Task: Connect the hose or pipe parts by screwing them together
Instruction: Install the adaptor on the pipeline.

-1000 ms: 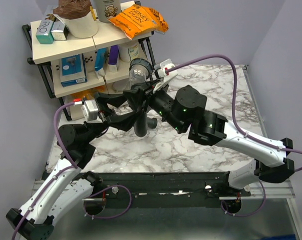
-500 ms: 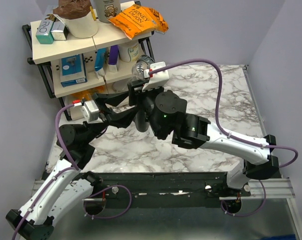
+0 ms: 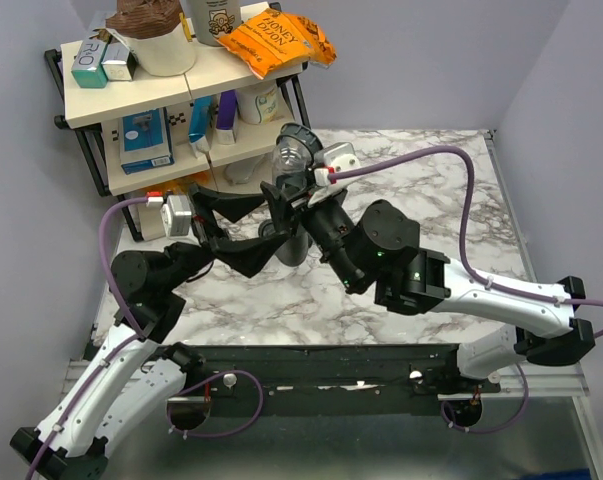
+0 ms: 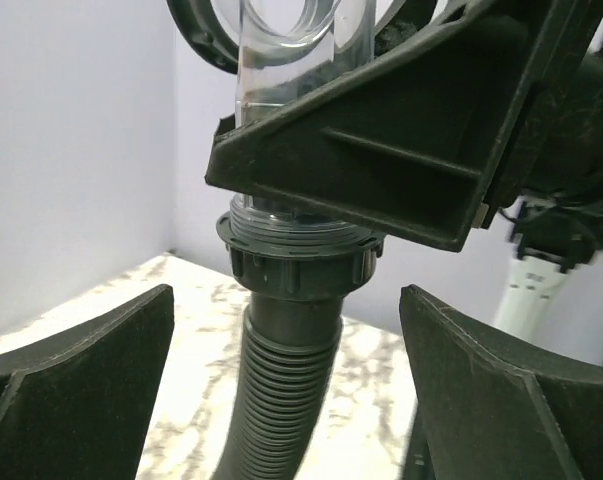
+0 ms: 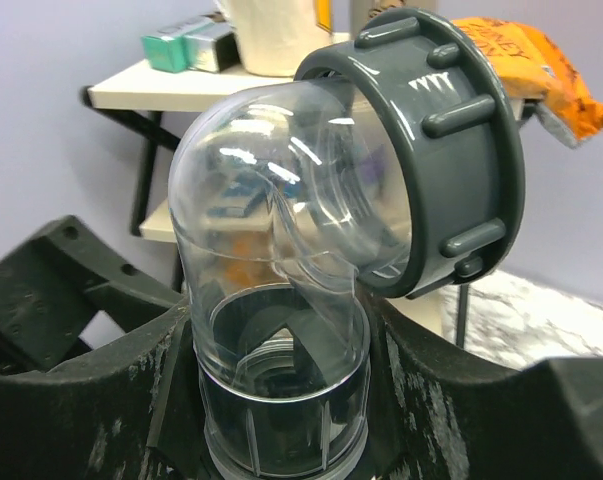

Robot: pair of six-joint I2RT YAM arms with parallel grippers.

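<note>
The left claw (image 4: 286,310) is wide open, one finger on each side of the dark grey ribbed bendy hose (image 4: 281,400), touching nothing. The hose hangs over the marble tabletop (image 3: 431,170) from its dark grey round collar (image 4: 301,262), which sits on the bottom of the see-through bent plastic pipe (image 5: 271,250). The right claw (image 5: 281,370) squeezes that pipe. If the collar is loose, the hose could drop. If the left claw grabs the soft ribs, the hose may only twist.
</note>
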